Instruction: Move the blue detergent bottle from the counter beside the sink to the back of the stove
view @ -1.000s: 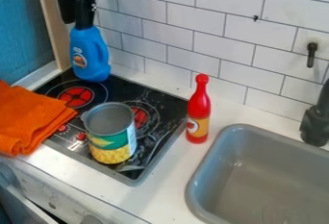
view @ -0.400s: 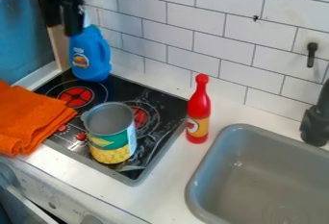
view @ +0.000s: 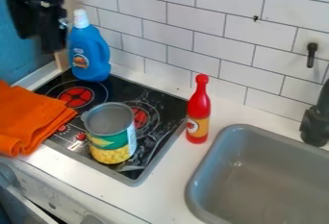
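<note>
The blue bottle (view: pixel 90 57), with a white cap and a small label on its front, stands upright at the back left corner of the black stovetop (view: pixel 154 101). The dark gripper (view: pixel 50 31) hangs downward at upper left, just beside the bottle's upper part; blurred, it seems empty, though whether open or closed I cannot tell.

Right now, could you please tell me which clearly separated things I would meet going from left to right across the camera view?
Orange cloth → open-topped can with a green and yellow label → red bottle → black faucet
</note>
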Robot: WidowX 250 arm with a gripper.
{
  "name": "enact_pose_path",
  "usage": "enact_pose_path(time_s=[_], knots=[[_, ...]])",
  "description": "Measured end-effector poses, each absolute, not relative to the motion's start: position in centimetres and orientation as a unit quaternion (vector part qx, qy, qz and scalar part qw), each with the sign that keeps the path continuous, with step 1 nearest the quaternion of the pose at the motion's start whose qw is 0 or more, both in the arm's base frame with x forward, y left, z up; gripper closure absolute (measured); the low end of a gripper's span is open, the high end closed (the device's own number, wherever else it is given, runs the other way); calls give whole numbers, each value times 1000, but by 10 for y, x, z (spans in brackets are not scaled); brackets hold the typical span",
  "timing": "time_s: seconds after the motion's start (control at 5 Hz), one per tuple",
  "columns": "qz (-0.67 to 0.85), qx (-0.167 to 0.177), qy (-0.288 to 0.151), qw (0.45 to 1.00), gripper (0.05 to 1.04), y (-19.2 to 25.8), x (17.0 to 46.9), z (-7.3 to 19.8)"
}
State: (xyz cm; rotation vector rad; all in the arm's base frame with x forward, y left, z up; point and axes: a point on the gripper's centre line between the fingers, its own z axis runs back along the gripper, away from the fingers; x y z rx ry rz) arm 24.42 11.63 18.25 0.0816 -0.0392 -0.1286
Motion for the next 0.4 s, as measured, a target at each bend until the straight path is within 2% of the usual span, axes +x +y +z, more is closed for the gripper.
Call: enact_pose_path(time_s=[0.4], knots=[[-103, 8, -46, 994, 79, 39, 236, 173]])
